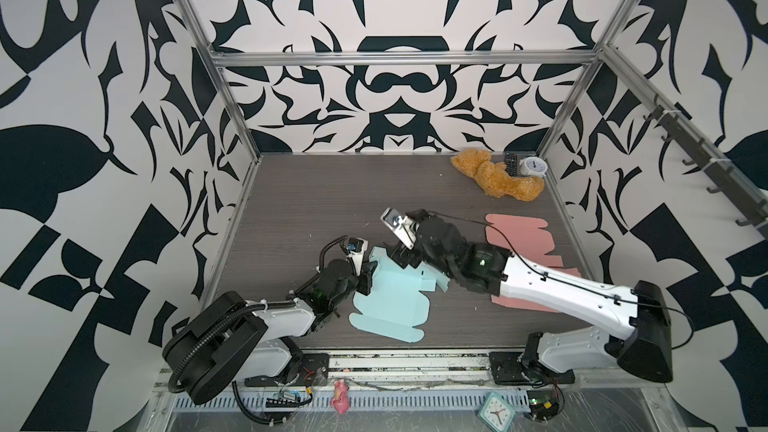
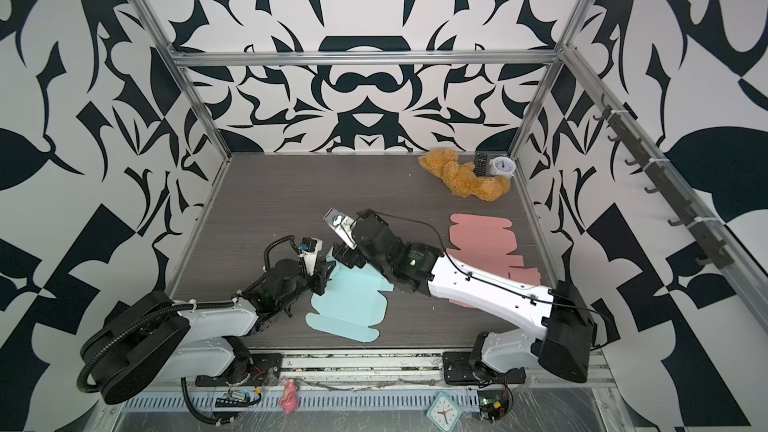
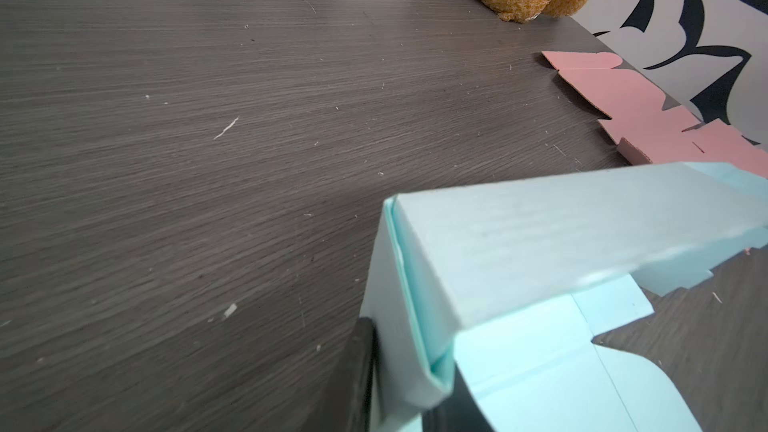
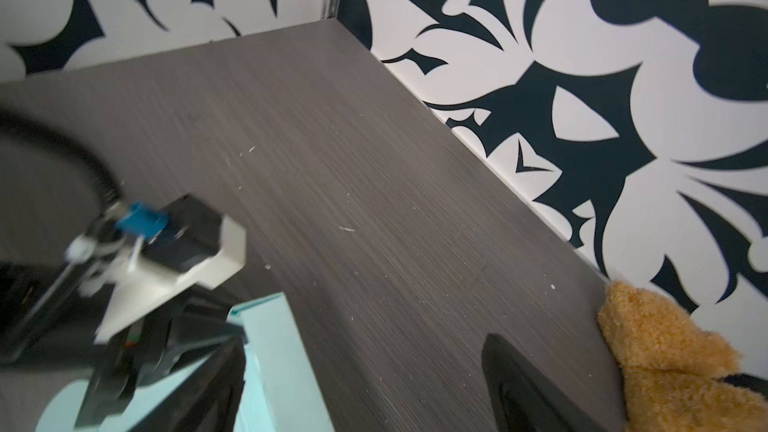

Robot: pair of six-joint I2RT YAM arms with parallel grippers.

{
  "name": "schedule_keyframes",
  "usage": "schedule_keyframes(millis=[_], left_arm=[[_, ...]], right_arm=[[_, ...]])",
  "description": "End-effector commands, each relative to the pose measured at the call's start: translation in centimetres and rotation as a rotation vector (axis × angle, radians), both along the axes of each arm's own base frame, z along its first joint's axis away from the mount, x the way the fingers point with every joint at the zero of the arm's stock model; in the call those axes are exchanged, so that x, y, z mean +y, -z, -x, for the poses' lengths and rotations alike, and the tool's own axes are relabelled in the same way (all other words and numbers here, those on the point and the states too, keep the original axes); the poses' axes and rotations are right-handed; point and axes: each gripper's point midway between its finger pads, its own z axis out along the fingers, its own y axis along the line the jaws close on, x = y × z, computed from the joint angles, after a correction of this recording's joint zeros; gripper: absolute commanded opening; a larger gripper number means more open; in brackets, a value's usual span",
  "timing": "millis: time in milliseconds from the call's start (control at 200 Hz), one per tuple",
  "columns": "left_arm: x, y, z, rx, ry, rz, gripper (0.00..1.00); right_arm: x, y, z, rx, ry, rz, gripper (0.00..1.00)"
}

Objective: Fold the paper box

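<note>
Paper box blanks: two, one light-blue paper box [image 1: 390,309] and one pink paper box [image 1: 528,238] (only the blue one has a wall raised). Robot arms: two, the left arm [image 1: 282,317] and the right arm [image 1: 561,288]. Clocks: two, a round white alarm clock [image 1: 533,167] and a square teal clock [image 1: 495,410]. One brown teddy bear [image 1: 498,176], one black remote control [image 1: 511,163], one small pink toy figure [image 1: 340,398].

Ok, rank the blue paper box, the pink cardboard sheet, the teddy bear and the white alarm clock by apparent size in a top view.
1. blue paper box and pink cardboard sheet: they look alike, and the right arm hides part of the pink one, so they are not ranked.
2. teddy bear
3. white alarm clock
</note>
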Motion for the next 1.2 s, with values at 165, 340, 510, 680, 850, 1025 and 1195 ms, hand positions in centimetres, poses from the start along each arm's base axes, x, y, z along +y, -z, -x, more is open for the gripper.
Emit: schedule_keyframes(millis=[165,340,510,680,850,1025,1195], left_arm=[[-0.2,0.2,-0.2,-0.020,-0.001,-0.037,0.22],[-0.6,0.3,-0.1,-0.026,0.003,-0.052,0.22],[-0.7,0.3,0.0,-0.032,0.005,-0.060,0.21],[-0.6,0.4,0.1,-0.033,0.001,-0.065,0.21],[-0.8,0.4,0.2,-0.038,0.006,-0.071,0.20],[-0.5,0.4,0.1,-0.042,-0.010,-0.077,0.20],[-0.3,0.4,0.0,-0.054,-0.026,-0.089,0.20]], right_arm=[[0.1,6.8,0.3,0.490,0.067,-0.107,0.87],[0.0,9.4,0.1,0.570,0.090,-0.127,0.82],[0.5,10.5,0.3,0.602,0.059,-0.165,0.71],[1.0,12.0,0.2,0.645,0.045,-0.161,0.67],[1.7,13.0,0.7,0.692,0.022,-0.177,0.63],[2.2,13.5,1.6,0.744,-0.007,-0.216,0.57],[2.6,13.6,2.9,0.810,-0.034,-0.298,0.51]])
